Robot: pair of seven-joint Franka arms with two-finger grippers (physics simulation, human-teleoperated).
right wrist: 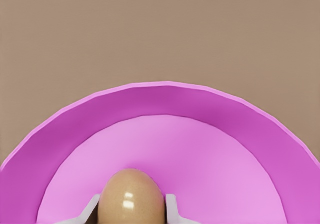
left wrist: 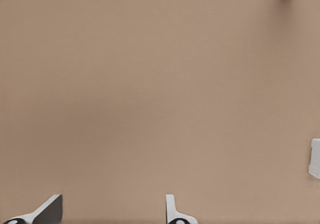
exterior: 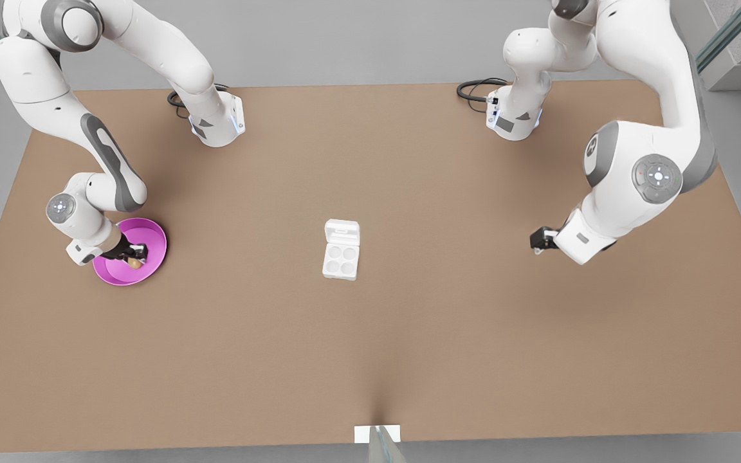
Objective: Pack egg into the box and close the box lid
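Note:
The tan-brown egg (right wrist: 131,196) lies in a round pink plate (right wrist: 165,104) at the front view's left. My right gripper (exterior: 132,254) reaches down into the plate (exterior: 152,231), and its two fingers (right wrist: 171,209) press against both sides of the egg (exterior: 134,262). The white box (exterior: 340,260) sits at the table's middle with its four cups bare and the box lid (exterior: 342,231) standing open behind them. My left gripper (exterior: 538,241) waits at the front view's right, open above bare table (left wrist: 150,109), fingers (left wrist: 172,211) wide apart. An edge of the box (left wrist: 315,164) shows off to one side.
The brown table (exterior: 409,354) is bare between the plate, the box and the left gripper. Both arm bases (exterior: 216,125) stand at the far edge. A small white marker (exterior: 377,434) sits at the table's near edge.

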